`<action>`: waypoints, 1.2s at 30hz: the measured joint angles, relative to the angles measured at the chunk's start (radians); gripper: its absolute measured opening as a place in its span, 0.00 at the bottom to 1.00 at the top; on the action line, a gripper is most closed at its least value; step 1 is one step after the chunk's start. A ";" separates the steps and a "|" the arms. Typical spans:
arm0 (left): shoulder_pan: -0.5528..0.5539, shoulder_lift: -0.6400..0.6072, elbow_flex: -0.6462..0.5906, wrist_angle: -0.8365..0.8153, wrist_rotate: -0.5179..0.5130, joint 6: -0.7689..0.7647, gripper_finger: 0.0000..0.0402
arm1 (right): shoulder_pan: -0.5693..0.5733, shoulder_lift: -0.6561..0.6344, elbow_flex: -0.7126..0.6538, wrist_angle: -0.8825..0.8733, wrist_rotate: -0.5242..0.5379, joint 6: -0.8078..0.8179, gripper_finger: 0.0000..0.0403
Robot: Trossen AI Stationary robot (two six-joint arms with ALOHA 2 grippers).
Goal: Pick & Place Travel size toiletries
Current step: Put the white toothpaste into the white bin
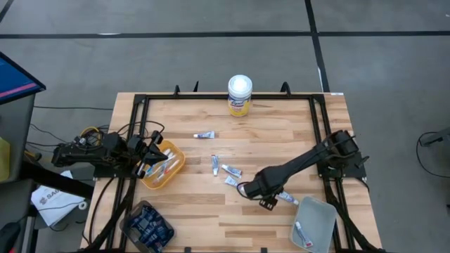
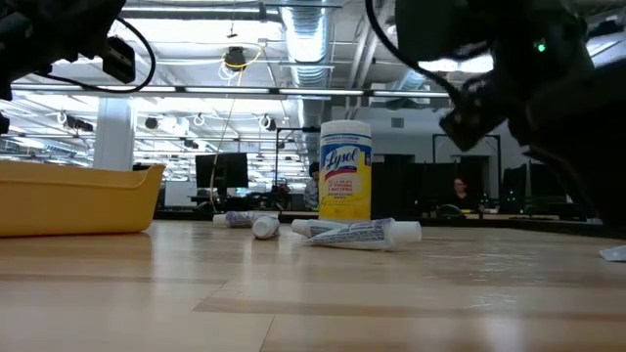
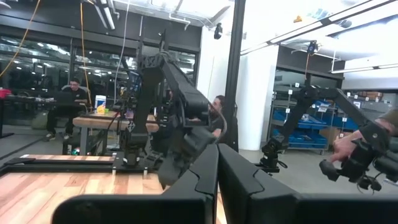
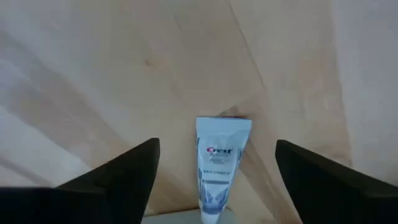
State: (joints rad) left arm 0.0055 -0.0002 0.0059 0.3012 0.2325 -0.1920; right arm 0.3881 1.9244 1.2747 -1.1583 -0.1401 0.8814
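Several small white toothpaste tubes lie flat on the wooden table: one [image 1: 204, 135] toward the far side, a loose cluster [image 1: 230, 173] at the middle, also seen in the low view [image 2: 358, 233]. My right gripper [image 1: 268, 202] hangs open over another white tube [image 4: 221, 163] with blue and red marks. Its fingers stand on either side of that tube, apart from it. My left gripper [image 1: 150, 159] is shut and empty above the yellow bin [image 1: 174, 170], which holds tubes and toothbrushes. One tube [image 1: 301, 230] lies in the grey tray [image 1: 318, 211].
A tall yellow canister with a white lid [image 1: 240, 95] stands at the far edge. A dark bin of navy items [image 1: 148, 225] sits at the near left corner. A black frame [image 1: 228, 98] runs along the table's edges. People sit at desks beyond the table.
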 joint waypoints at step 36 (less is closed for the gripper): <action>-0.029 0.000 0.000 0.007 -0.003 0.000 0.00 | -0.007 0.015 -0.072 0.179 -0.062 -0.043 0.27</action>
State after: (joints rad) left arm -0.0237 -0.0002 0.0059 0.3084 0.2294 -0.1918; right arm 0.3814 1.9394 1.2025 -0.9792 -0.2025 0.8384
